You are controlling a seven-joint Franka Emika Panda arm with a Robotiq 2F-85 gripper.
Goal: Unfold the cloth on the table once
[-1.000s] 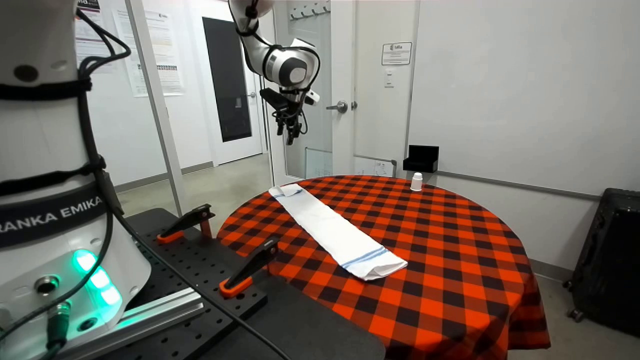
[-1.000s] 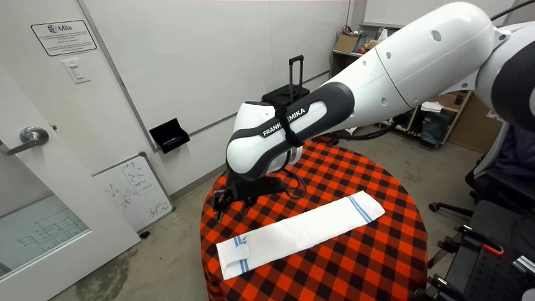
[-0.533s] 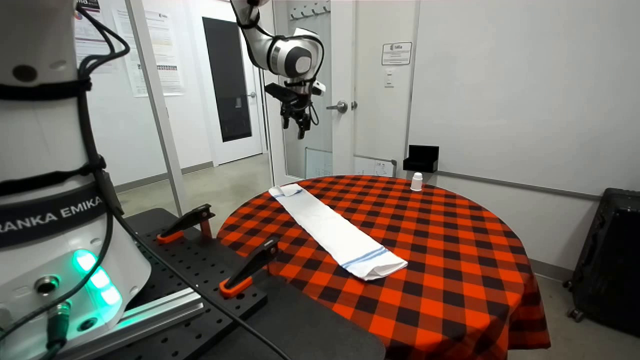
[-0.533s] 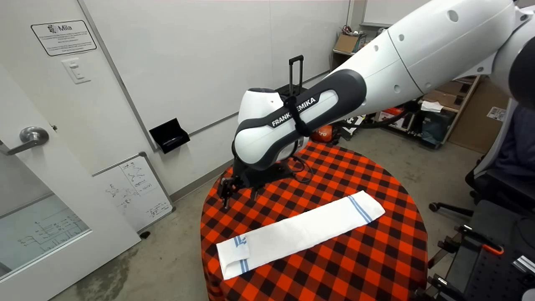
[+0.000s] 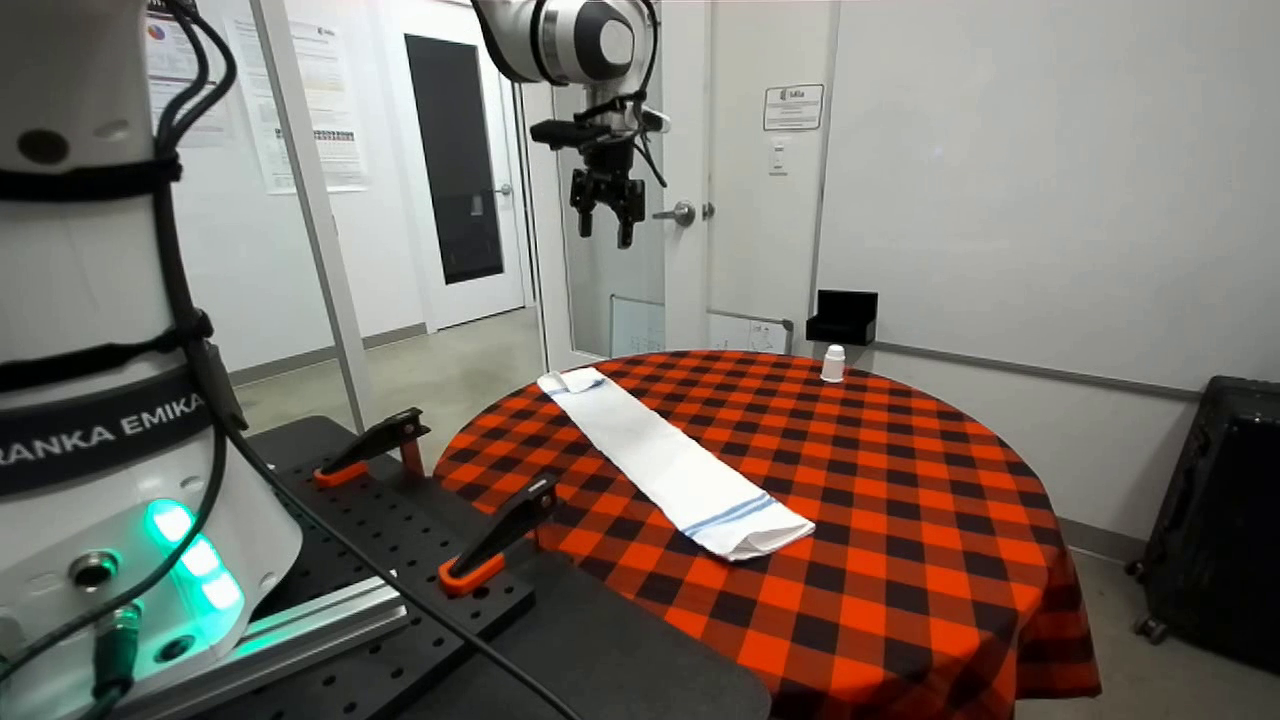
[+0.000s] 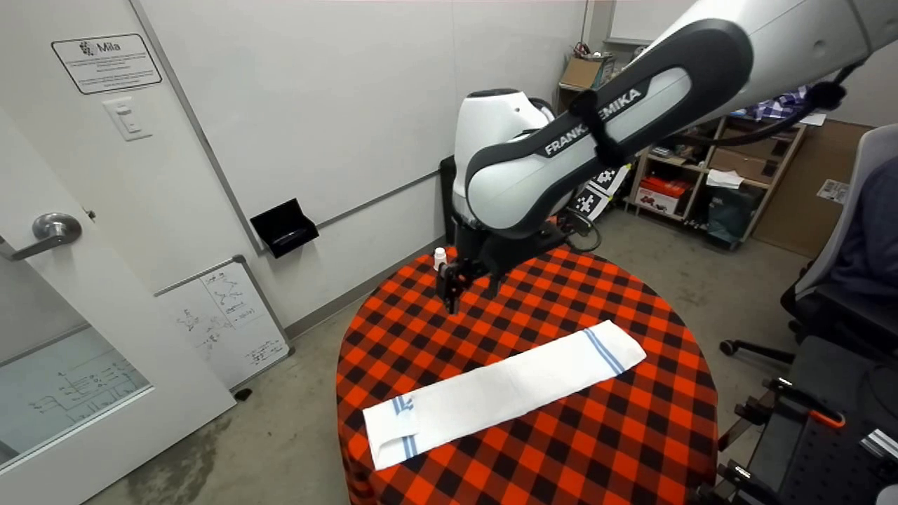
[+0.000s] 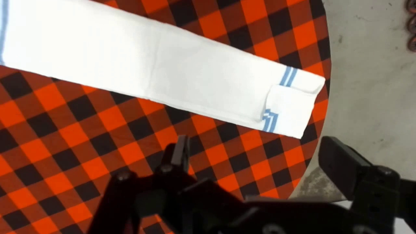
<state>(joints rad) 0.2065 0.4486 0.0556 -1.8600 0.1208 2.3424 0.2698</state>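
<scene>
Wrist view: one white cloth (image 7: 195, 74) lies flat in a long strip on one round table (image 5: 920, 500), which is covered in red and black checks. At one end a single flap (image 7: 289, 107) is turned back on top of the strip, with two blue stripes (image 7: 285, 76) showing above it and two more at its inner edge; in an exterior view another two stripes cross the cloth's opposite end. The corner beside the flap comes near the table's rounded edge, with grey floor (image 7: 367, 97) past it. The one gripper (image 5: 605, 235) hangs well above the table, apart from the cloth, its two fingers (image 7: 339, 162) spread wide and released. One white bottle (image 5: 833, 364) stands near the table's edge in both exterior views, and a broad stretch of checks runs between it and the cloth, giving wide room on that side. On the cloth's other long side, in an exterior view, a narrower strip of checks shows before the black bench (image 5: 640, 640), which bears two black and orange clamps (image 5: 505, 530). The arm (image 6: 652, 98) shows "FRANK" and "EMIKA" on either side of a black strap (image 6: 596, 128); on its base (image 5: 100, 270) "RANKA EMIKA" can be read, the start running out of view. One wall sign (image 6: 106, 63) reads "Mila", with smaller lines too tiny to make out, and one small whiteboard (image 6: 224, 319) carries handwriting that cannot be read.
</scene>
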